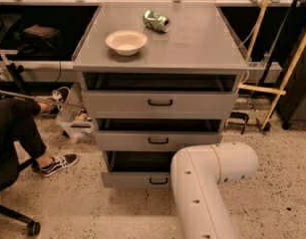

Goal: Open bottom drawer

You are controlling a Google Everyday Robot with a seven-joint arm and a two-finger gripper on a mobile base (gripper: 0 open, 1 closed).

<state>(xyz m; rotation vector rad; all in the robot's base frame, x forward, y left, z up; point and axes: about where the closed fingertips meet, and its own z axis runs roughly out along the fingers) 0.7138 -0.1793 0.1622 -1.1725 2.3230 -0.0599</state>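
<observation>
Low on the grey cabinet (197, 49), bottom drawer (135, 179) showing a dark gap above, white arm (207, 183) covering its right end, gripper hidden behind the arm, open or closed impossible to tell

arm (212, 178) overlaps bottom drawer (135, 179), end effector unseen

We see even, soft overhead light: the cabinet top (192, 44) shines pale, while dark shadow fills the gaps above each drawer, the bottom drawer (132, 179) included. The white arm (212, 178) glows bright (its gripper lies outside our view).
</observation>
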